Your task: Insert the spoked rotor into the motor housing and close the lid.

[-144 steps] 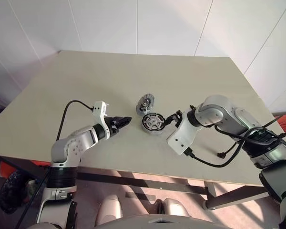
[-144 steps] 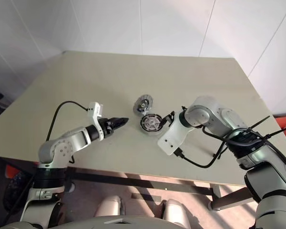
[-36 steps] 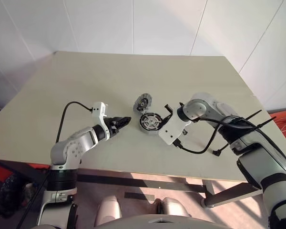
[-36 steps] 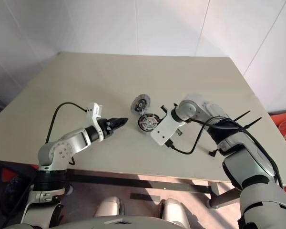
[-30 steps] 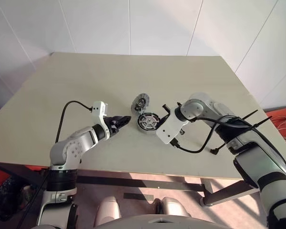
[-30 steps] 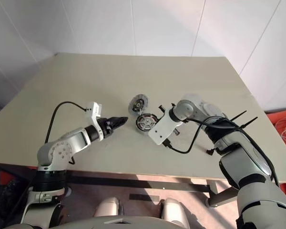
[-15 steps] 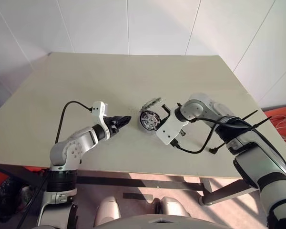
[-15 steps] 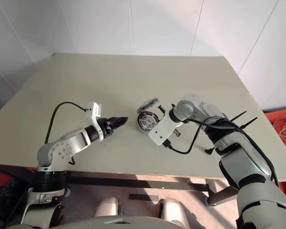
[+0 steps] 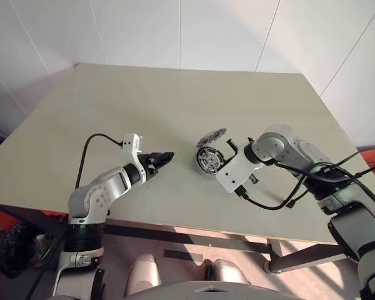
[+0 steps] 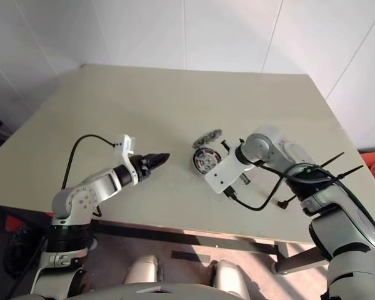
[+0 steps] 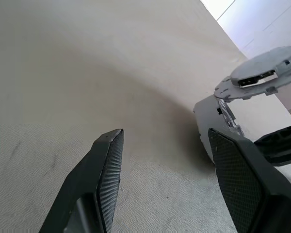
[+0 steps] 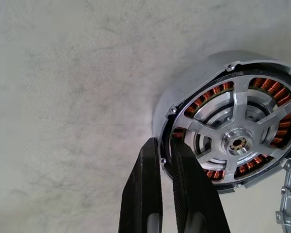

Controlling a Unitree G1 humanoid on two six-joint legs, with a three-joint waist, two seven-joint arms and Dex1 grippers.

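The spoked rotor (image 12: 235, 141) already sits inside the motor housing (image 12: 184, 92), its silver spokes and hub lying over the copper winding ring. What has hardly changed is the lid (image 9: 211, 135): a second ago it stood up on edge at the far side of the housing, and now it still stands tilted up there, open. The insertion looks done; closing is the step in hand and not yet finished.

The right pincer (image 12: 166, 160) has its two black fingers pressed almost together, with the housing's near rim caught in the narrow gap, so it appears to pinch the wall and hold the cup steady. The rotor lies just beyond its tips, and the tilted lid beyond that, on the far side of the housing.

The left pincer (image 11: 167, 162) is spread wide and holds nothing; it has kept its place, with the housing and the hanging lid (image 11: 262, 73) ahead of it and apart from its fingers. Judging by this, the lid needs a push down to seat
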